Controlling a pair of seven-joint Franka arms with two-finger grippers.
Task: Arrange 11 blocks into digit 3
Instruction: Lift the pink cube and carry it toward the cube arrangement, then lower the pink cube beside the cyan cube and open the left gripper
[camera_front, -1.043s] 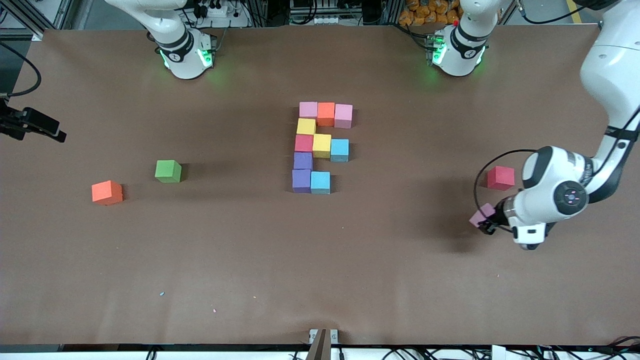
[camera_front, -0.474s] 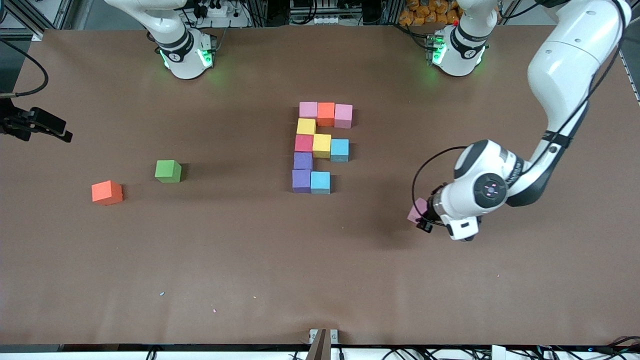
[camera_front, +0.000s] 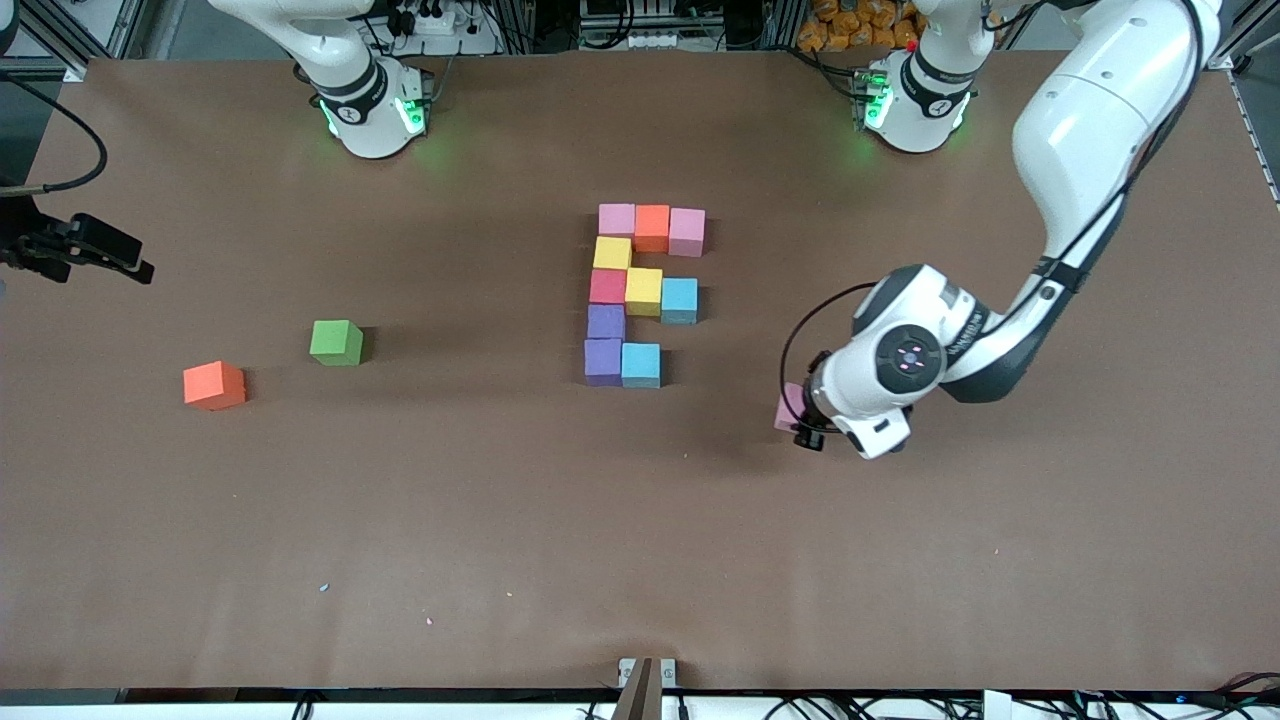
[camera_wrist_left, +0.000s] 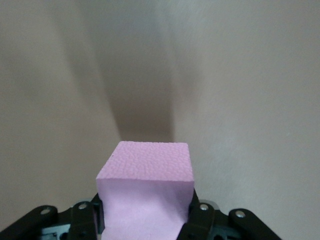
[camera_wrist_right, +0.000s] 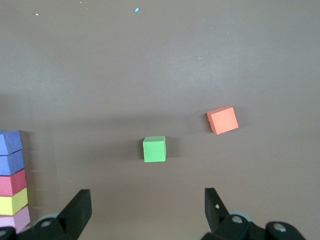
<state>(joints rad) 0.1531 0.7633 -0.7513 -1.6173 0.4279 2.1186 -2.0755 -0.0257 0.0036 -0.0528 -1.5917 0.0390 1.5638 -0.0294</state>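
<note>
The left arm reaches out from its base and bends back toward the table's middle, its gripper up in the air and clamped on a pink block. The right arm waits at its table end, its gripper up with fingers spread wide.

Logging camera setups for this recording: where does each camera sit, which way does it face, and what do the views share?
Front view: high across the table, facing the arm bases; shows both arms, the block figure, the left gripper shut on a pink block.
Left wrist view: on the left wrist, looking down past its gripper at that pink block over the bare table.
Right wrist view: above the table, open right gripper, green cube, orange block.
Shared: front view also shows the green cube and orange block.
</note>
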